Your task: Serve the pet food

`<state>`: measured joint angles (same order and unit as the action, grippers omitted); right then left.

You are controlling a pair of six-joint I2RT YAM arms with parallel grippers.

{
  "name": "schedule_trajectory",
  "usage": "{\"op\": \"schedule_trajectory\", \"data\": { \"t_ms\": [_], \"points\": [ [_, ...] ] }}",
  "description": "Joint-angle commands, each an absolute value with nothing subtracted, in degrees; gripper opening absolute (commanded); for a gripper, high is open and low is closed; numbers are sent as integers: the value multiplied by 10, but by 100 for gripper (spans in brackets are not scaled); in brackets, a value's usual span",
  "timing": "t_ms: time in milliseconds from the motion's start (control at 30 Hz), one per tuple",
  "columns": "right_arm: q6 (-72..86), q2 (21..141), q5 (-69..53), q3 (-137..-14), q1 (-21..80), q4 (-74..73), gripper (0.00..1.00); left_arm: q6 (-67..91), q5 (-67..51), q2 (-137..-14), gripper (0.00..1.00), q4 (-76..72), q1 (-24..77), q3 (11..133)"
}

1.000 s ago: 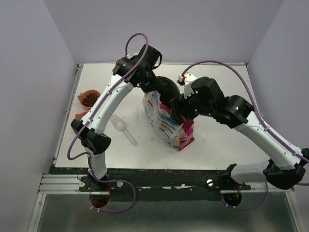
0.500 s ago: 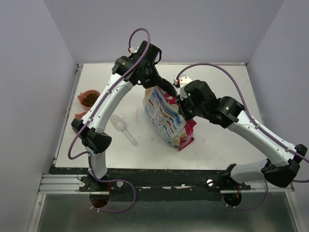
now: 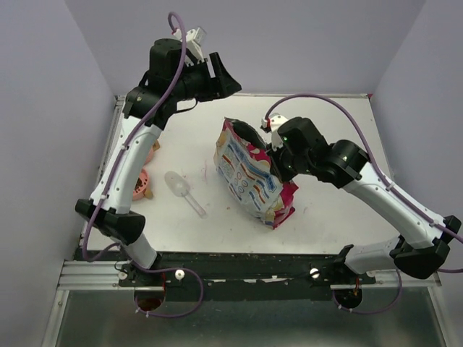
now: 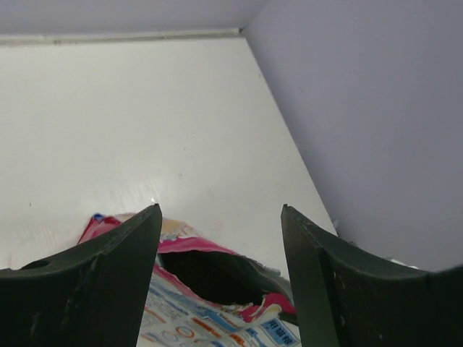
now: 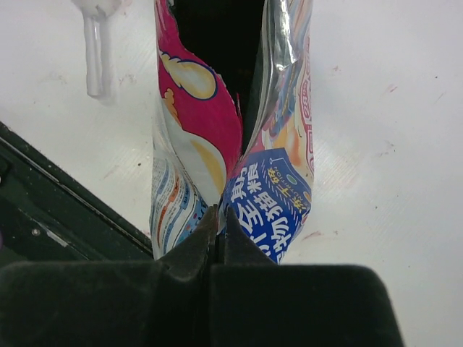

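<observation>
Left fingers [image 3: 228, 81]: spread wide, empty, above bag [image 3: 249, 177]
Right fingers [image 5: 219, 224]: pinched tight on bag edge
Bag: mouth open

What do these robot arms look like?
The left arm and right arm have white shells on the long links and bulky black joints. A purple cable loops loosely along each. The left end effector and right end effector each carry two matte black, wedge-shaped fingers.
</observation>
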<state>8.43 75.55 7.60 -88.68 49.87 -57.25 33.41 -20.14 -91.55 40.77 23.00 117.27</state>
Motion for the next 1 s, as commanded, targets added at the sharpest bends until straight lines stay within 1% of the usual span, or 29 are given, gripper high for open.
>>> {"op": "schedule_trajectory", "data": {
  "t_ms": [0,67,133,267,400,533,633,733,767,800,833,867,900,967],
  "points": [
    [74,754,47,-953,504,-606,0,423,-177,-995,69,558,229,1249],
    [71,764,42,-973,504,-619,0,509,-154,-1005,68,630,226,1252],
    [68,774,37,-982,503,-629,0,564,-144,-994,67,658,228,1231],
    [72,770,26,-974,504,-626,0,622,-111,-946,68,631,236,1154],
    [76,765,18,-971,503,-621,0,693,-154,-934,68,612,237,1091],
    [76,761,13,-968,503,-620,0,745,-202,-965,67,634,239,1088],
    [74,762,8,-968,504,-621,0,761,-225,-989,61,632,243,1103],
    [71,768,5,-969,504,-629,1,774,-207,-989,54,628,246,1110],
    [70,771,5,-969,504,-633,9,774,-198,-986,48,628,246,1108],
    [71,774,7,-969,503,-633,20,776,-191,-983,37,623,246,1106],
    [74,777,12,-968,503,-633,38,775,-184,-978,28,621,245,1102],
    [76,781,16,-967,504,-630,47,773,-176,-974,18,616,245,1100],
    [77,785,19,-968,504,-628,53,773,-173,-971,8,611,244,1098],
    [83,787,38,-965,504,-616,60,773,-177,-968,0,599,243,1091]
  ]
}}
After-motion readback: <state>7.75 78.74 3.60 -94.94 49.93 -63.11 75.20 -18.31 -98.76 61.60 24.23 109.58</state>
